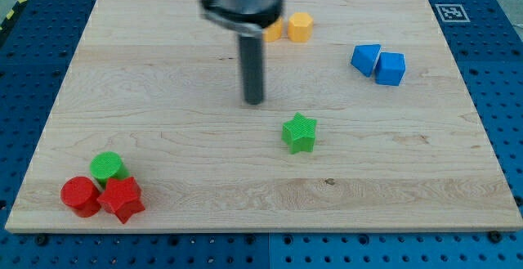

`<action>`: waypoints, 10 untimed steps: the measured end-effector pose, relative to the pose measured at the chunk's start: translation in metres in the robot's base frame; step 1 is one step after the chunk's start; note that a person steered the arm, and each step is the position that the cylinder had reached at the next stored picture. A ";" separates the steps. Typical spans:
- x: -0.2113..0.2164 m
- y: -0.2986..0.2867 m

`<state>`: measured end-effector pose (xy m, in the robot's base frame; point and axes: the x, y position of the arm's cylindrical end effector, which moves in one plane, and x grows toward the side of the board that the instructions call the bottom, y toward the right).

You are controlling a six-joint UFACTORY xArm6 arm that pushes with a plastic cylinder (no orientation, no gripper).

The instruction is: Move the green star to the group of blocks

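Observation:
The green star point(299, 132) lies on the wooden board point(163, 73) a little right of the middle. My tip point(254, 102) stands on the board up and to the left of the star, a short gap apart from it. A group of blocks sits at the view's bottom left: a green round block point(106, 167), a red round block point(80, 196) and a red star-like block point(122, 199), touching one another.
Two blue blocks point(366, 59) point(391, 69) sit side by side at the upper right. A yellow block point(300, 27) lies near the top, with an orange-yellow one point(274, 30) partly hidden behind my rod. An ArUco marker point(447, 11) is at the board's top right corner.

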<state>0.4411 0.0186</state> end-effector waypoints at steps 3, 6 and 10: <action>0.048 0.089; 0.062 0.014; 0.065 -0.101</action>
<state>0.5057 -0.0828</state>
